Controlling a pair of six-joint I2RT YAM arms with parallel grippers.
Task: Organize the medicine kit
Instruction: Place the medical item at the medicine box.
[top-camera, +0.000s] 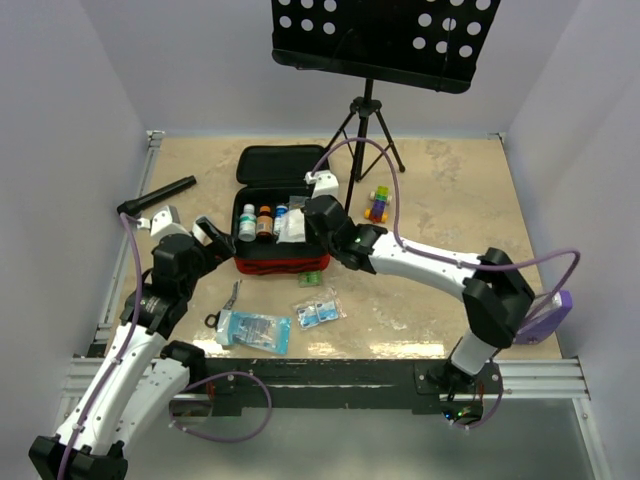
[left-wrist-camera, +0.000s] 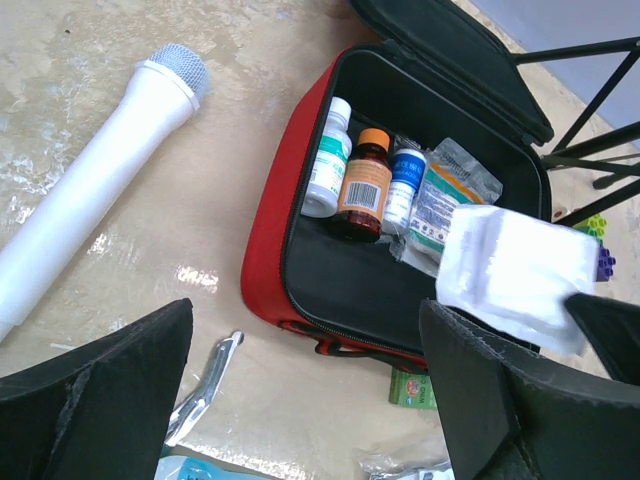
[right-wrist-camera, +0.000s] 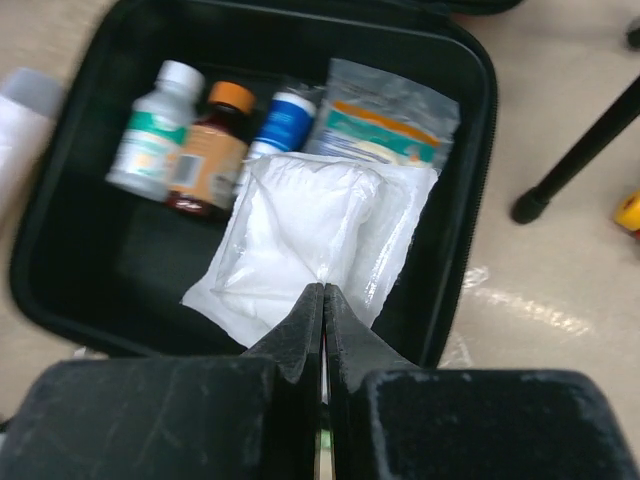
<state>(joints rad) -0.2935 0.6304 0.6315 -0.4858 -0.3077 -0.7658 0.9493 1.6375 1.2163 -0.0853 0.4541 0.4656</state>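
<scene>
Here right pincer (right-wrist-camera: 323, 292) outstretched, clamping packet (right-wrist-camera: 300, 225) over medicine kit (right-wrist-camera: 484, 120).

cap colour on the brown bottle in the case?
Orange cap on the brown bottle; clearest in the left wrist view.

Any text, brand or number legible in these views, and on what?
No text can be read.
White bottle: green label, blurred.
Amber bottle: label too small.
Blue bottle: label blurred.
Printed packet: blurred.
White pouch: no print seen.
Green box: too small.
</scene>
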